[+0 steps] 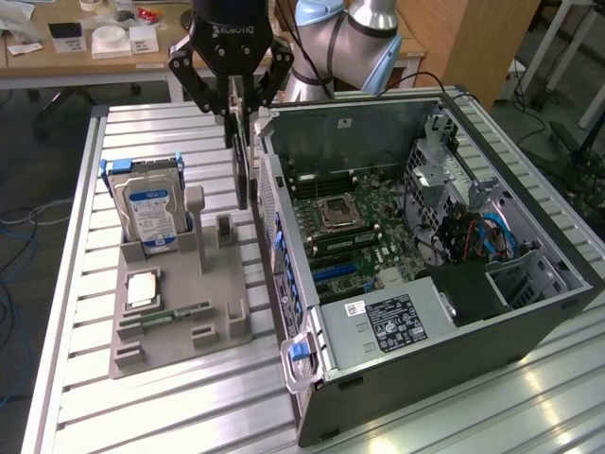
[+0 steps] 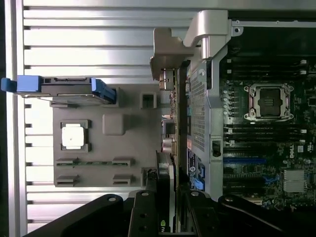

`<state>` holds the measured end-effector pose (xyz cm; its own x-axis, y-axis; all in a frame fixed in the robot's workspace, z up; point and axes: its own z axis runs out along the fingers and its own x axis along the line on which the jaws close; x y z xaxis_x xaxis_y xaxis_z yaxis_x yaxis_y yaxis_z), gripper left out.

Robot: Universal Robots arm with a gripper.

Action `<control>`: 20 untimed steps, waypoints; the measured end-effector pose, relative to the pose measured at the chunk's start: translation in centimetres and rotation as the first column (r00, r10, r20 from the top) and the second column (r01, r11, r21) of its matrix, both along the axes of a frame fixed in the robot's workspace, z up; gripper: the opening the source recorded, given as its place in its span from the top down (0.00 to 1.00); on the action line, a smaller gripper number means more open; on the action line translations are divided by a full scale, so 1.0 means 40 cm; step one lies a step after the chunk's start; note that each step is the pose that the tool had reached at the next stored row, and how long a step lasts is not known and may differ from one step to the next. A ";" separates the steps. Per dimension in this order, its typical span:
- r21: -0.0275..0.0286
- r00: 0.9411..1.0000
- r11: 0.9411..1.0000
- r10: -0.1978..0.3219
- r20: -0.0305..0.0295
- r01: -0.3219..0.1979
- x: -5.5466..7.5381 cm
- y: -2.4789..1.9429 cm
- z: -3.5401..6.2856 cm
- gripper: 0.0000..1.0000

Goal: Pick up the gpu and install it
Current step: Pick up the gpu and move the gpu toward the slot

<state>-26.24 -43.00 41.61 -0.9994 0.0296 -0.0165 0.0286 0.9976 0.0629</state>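
Observation:
The gpu (image 1: 242,175) hangs edge-on as a thin dark card, lifted clear of the grey holder and just outside the open computer case's near wall. My gripper (image 1: 236,115) is shut on its upper edge. In the wrist view the gpu (image 2: 170,148) runs as a narrow strip between the holder and the case wall, with a metal bracket at its far end. There my gripper (image 2: 170,217) clamps it between two black fingers (image 2: 143,212). The motherboard (image 1: 345,222) lies exposed inside the case, with blue slots (image 1: 336,271) toward the front.
The grey holder (image 1: 180,326) on the slatted table carries a silver hard drive with a blue label (image 1: 151,208), a processor chip (image 1: 144,288) and a green RAM stick (image 1: 175,315). The open case (image 1: 529,312) takes up the exterior view's right. A desk stands behind.

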 end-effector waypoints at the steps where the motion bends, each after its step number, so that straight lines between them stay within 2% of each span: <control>1: 0.001 1.000 1.000 0.000 0.000 0.000 0.005 0.000 0.000 0.73; 10: 0.007 1.000 1.000 0.000 0.000 0.000 0.056 0.000 0.000 0.73; 20: 0.008 1.000 1.000 0.000 0.000 0.000 0.123 0.000 0.000 0.73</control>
<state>-21.32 -43.01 41.61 -0.9994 0.0297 -0.0163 0.0285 0.9971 0.0709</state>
